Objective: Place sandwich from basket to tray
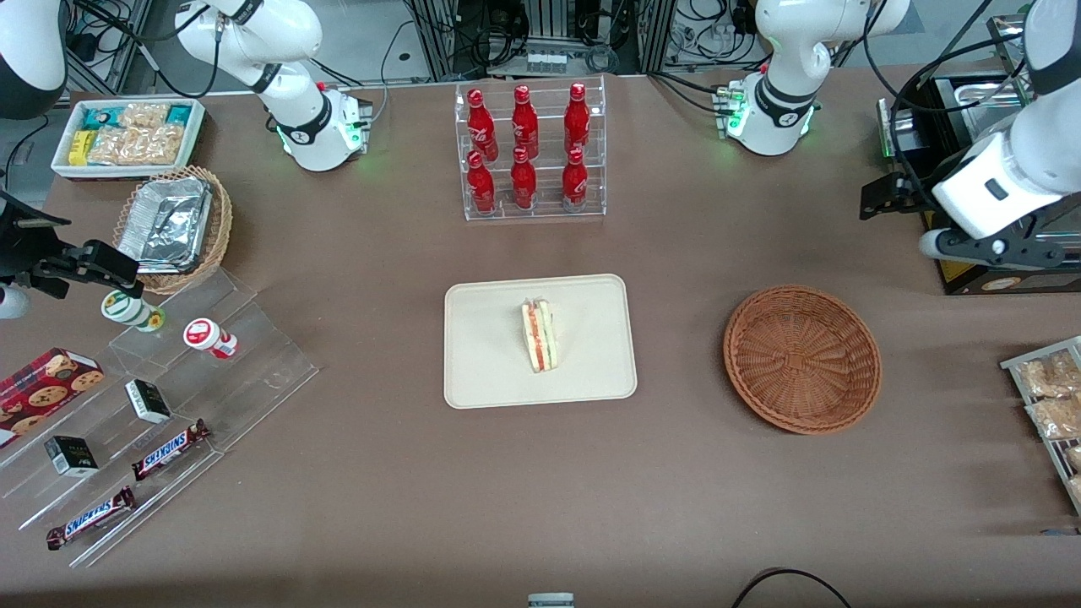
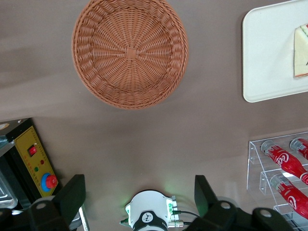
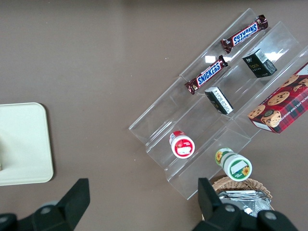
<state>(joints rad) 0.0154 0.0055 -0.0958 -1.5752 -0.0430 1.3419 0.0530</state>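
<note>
Brown cloth covers the whole surface [image 1: 540, 490], and cables and frame rails run along its edge farthest from the front camera. On the tray [image 1: 490, 355], near the middle of the surface, lies the sandwich [image 1: 539, 335], a wedge in clear wrap with its red, orange and green layers showing; it rests flat on the tray's floor, apart from the rim. The basket [image 1: 802, 359] sits beside the tray, toward my working arm's end of the surface, well apart from it, and holds nothing.

My tool [image 2: 139, 195] hangs high above the surface, farther from the front camera than the basket and touching neither it nor the tray. Its two fingers [image 2: 72, 195] are spread wide with nothing between them.

Farther from the front camera than the tray stands a clear rack of red bottles [image 1: 528, 152]. Toward the parked arm's end lie clear stepped shelves [image 1: 169, 405] with Snickers bars [image 1: 169, 447], and a lighter wicker basket with foil containers [image 1: 173, 224].
</note>
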